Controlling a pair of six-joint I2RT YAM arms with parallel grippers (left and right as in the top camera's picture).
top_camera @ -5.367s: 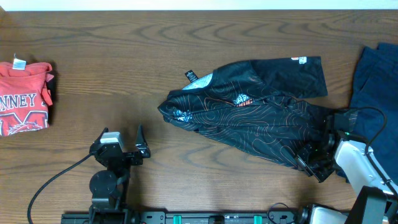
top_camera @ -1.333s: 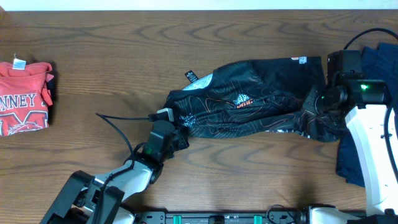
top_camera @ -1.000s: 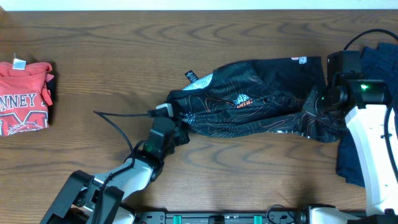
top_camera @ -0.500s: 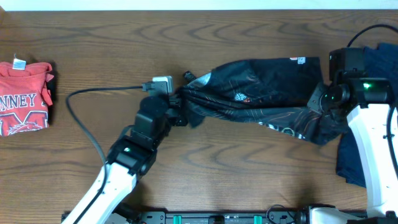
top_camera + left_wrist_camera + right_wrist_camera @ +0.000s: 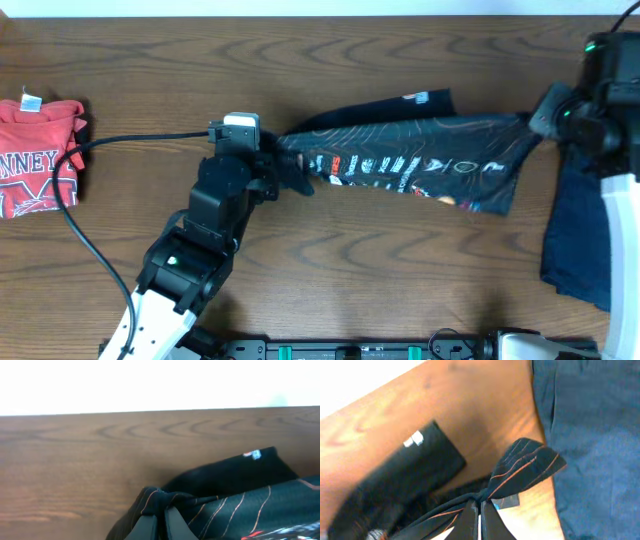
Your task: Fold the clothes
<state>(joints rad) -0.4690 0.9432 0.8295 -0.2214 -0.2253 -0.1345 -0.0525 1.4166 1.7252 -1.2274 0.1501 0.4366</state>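
The black jersey (image 5: pixel 420 165) with thin contour lines and small coloured logos hangs stretched above the table between both arms. My left gripper (image 5: pixel 283 163) is shut on its bunched left end; the left wrist view shows the fingers (image 5: pixel 150 526) pinching a fold of the jersey (image 5: pixel 225 505). At the right, my right gripper (image 5: pixel 538 118) is shut on the other end, and the right wrist view shows the jersey (image 5: pixel 520 467) gathered at the fingertips (image 5: pixel 468 520). A sleeve with a white tag (image 5: pixel 412 99) trails toward the far side.
A folded red printed tee (image 5: pixel 38 158) lies at the table's left edge. A plain navy garment (image 5: pixel 585 225) lies at the right edge, partly under the right arm; it also fills the right side of the right wrist view (image 5: pixel 590 435). The left arm's cable (image 5: pixel 95 150) runs across the table.
Both grippers have lifted the jersey and pulled it out taut. The left gripper rose and moved toward the far side; the right gripper moved up and to the right. The logo side now faces up.
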